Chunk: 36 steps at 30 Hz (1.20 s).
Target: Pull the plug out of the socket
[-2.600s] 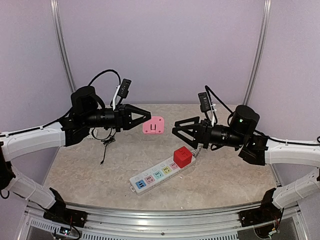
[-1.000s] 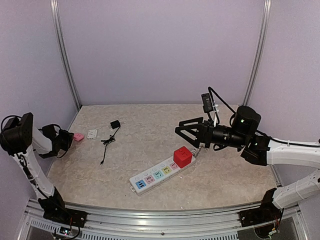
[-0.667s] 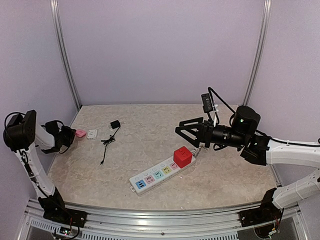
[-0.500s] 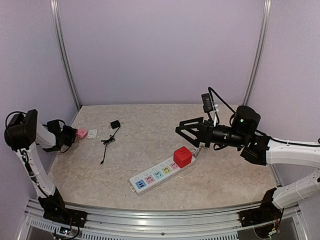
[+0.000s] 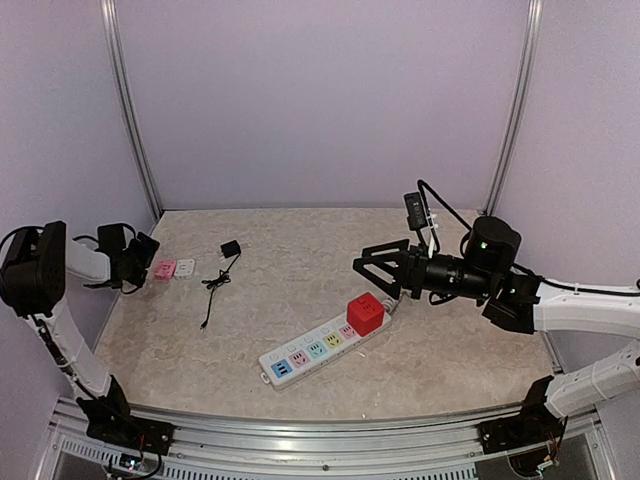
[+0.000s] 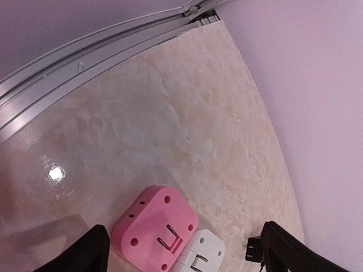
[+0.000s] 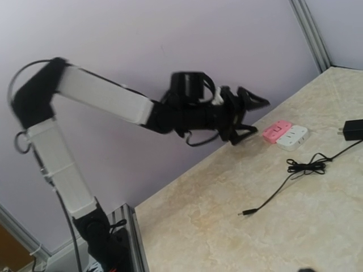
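Note:
The socket [image 5: 318,349], a long white strip with pastel outlets, lies at the table's middle front. A red cube plug [image 5: 365,314] stands in its right end. A pink plug [image 5: 163,268] lies prongs up at the far left, touching a white plug [image 5: 184,267]. My left gripper [image 5: 148,262] hovers just left of the pink plug [image 6: 154,228], open, with nothing between its fingers [image 6: 85,255]. My right gripper [image 5: 368,277] hangs open above and just behind the red cube plug, holding nothing. In the right wrist view its own fingers do not show.
A black adapter [image 5: 230,248] with a thin black cable [image 5: 210,290] lies right of the white plug [image 6: 201,255]. The left wall and metal frame rail [image 6: 96,62] stand close behind the left gripper. The right wrist view shows the left arm [image 7: 102,99] and pink plug [image 7: 276,130].
My left gripper has opened and let go of the pink plug, which now lies on the table beside the white plug. The right arm has barely moved.

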### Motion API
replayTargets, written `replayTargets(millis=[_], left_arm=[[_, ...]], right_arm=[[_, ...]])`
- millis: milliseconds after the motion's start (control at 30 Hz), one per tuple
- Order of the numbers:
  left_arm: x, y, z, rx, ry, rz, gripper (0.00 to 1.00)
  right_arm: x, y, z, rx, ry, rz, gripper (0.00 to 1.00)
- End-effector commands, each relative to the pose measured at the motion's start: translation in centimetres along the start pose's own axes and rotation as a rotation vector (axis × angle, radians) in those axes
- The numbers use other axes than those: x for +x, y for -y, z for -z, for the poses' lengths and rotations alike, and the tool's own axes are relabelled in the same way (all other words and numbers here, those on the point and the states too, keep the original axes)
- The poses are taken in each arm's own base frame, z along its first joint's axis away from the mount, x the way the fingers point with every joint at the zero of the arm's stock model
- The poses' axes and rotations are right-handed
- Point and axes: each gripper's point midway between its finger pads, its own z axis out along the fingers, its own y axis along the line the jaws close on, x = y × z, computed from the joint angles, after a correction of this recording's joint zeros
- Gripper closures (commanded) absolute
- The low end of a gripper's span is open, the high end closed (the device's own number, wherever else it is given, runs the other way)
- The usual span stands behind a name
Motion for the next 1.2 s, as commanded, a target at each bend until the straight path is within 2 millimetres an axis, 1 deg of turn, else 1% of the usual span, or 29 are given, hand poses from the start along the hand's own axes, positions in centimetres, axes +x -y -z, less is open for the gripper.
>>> replayTargets(millis=[0, 67, 100, 133, 167, 200, 267, 300, 333, 367, 467, 567, 700, 800, 867, 900, 933, 1033, 1067, 1167], left_arm=[[-1.9, 3.6, 2.7, -0.044, 0.085, -0.207, 0.02], [-1.5, 6.8, 4.4, 0.004, 0.099, -0.313, 0.01], [-0.7, 8.3, 5.0, 0.036, 0.094, -0.377, 0.01], [0.1, 10.4, 6.2, 0.084, 0.101, -0.445, 0.01], [0.9, 11.8, 6.9, 0.108, 0.111, -0.516, 0.01], [2.6, 13.8, 8.0, 0.151, 0.106, -0.598, 0.01], [5.3, 17.0, 9.8, 0.235, 0.083, -0.741, 0.01], [7.0, 18.4, 10.7, 0.283, 0.057, -0.799, 0.01], [9.1, 19.5, 11.5, 0.364, -0.004, -0.851, 0.01], [10.6, 20.5, 12.4, 0.432, -0.045, -0.896, 0.01], [14.7, 22.5, 14.7, 0.564, -0.145, -1.007, 0.01], [19.3, 23.7, 16.7, 0.674, -0.243, -1.110, 0.01], [26.2, 23.7, 19.0, 0.808, -0.424, -1.233, 0.01], [30.9, 23.7, 19.7, 0.846, -0.518, -1.345, 0.01], [33.8, 23.5, 19.4, 0.830, -0.556, -1.426, 0.01], [35.1, 23.7, 19.8, 0.841, -0.573, -1.455, 0.01], [36.5, 23.7, 19.7, 0.840, -0.597, -1.476, 0.01], [39.7, 23.9, 19.9, 0.847, -0.651, -1.525, 0.01], [40.5, 24.1, 20.1, 0.850, -0.659, -1.540, 0.01], [43.2, 24.3, 19.7, 0.836, -0.695, -1.571, 0.01]], right_arm=[[0.0, 1.1, 0.9, 0.066, 0.004, 0.007, 0.13], [0.0, 1.6, 1.2, 0.097, 0.003, 0.006, 0.12], [0.0, 2.0, 1.3, 0.111, 0.001, 0.002, 0.12], [0.0, 2.2, 1.5, 0.118, 0.004, 0.002, 0.12], [0.0, 2.5, 1.7, 0.125, 0.003, -0.002, 0.12], [0.0, 2.9, 1.9, 0.137, 0.006, -0.008, 0.12], [-0.1, 3.5, 2.3, 0.151, 0.010, -0.018, 0.12], [-0.1, 3.8, 2.6, 0.161, 0.011, -0.021, 0.12], [-0.1, 4.2, 2.8, 0.173, 0.011, -0.025, 0.12], [-0.2, 4.6, 3.1, 0.185, 0.012, -0.026, 0.12], [-0.2, 5.8, 4.1, 0.223, 0.020, -0.033, 0.12], [-0.2, 7.3, 5.3, 0.273, 0.030, -0.049, 0.12], [0.1, 9.7, 7.0, 0.350, 0.037, -0.088, 0.12], [0.5, 11.3, 8.1, 0.398, 0.035, -0.118, 0.12], [0.9, 12.1, 8.6, 0.419, 0.031, -0.139, 0.12], [1.0, 12.4, 8.8, 0.426, 0.032, -0.147, 0.12], [1.1, 12.6, 9.0, 0.434, 0.033, -0.155, 0.12], [1.6, 13.1, 9.5, 0.448, 0.034, -0.171, 0.12], [1.6, 13.2, 9.6, 0.451, 0.035, -0.173, 0.12], [1.8, 13.5, 10.1, 0.464, 0.034, -0.173, 0.12]])
